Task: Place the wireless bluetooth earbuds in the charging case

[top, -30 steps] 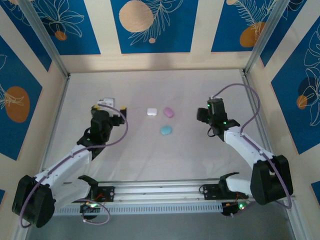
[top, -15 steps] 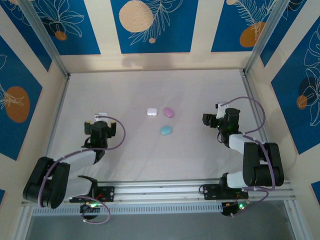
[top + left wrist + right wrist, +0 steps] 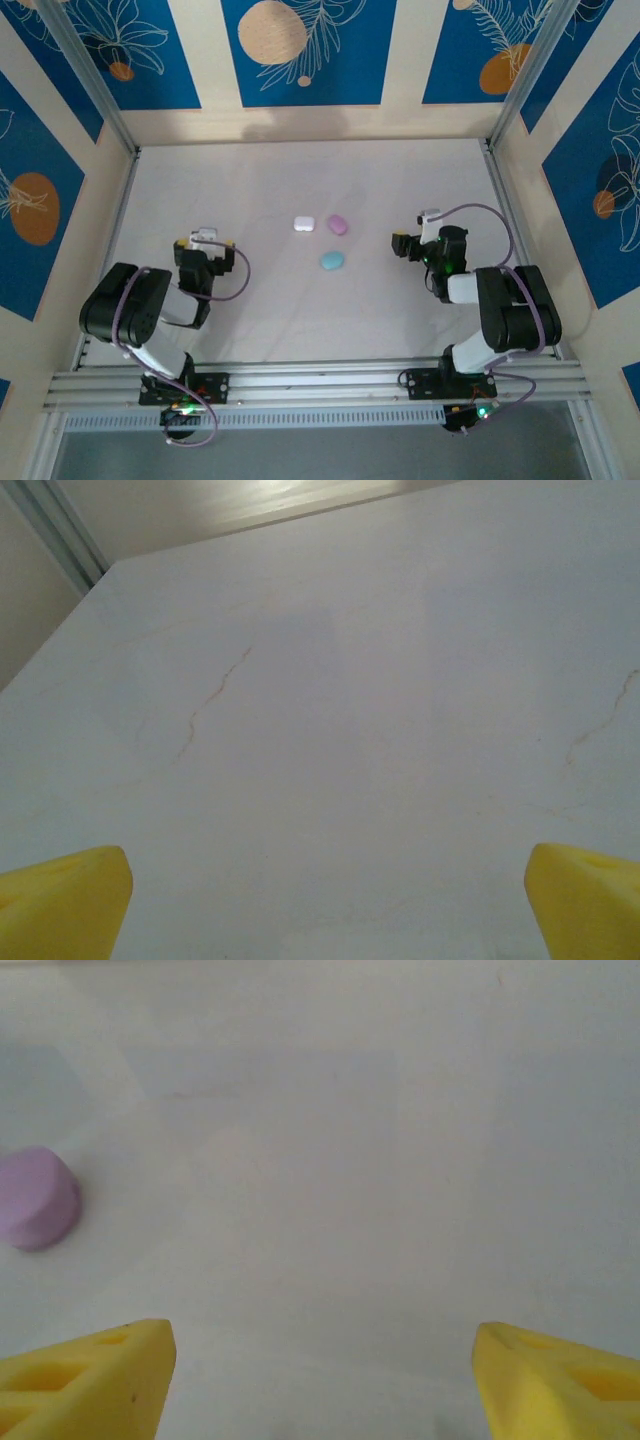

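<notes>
Both arms have folded back. The left gripper and right gripper are wide open and empty. The white case, pink case and blue case sit shut mid-table. The earbuds are probably inside.

Overhead view looks down; low right-wrist view shares its pink case.

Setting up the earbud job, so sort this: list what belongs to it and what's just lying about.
Belongs: white charging case; pink charging case; light blue charging case; left tool, open; right tool, open.
Just there: table; blue patterned wall panels; front rail.
</notes>
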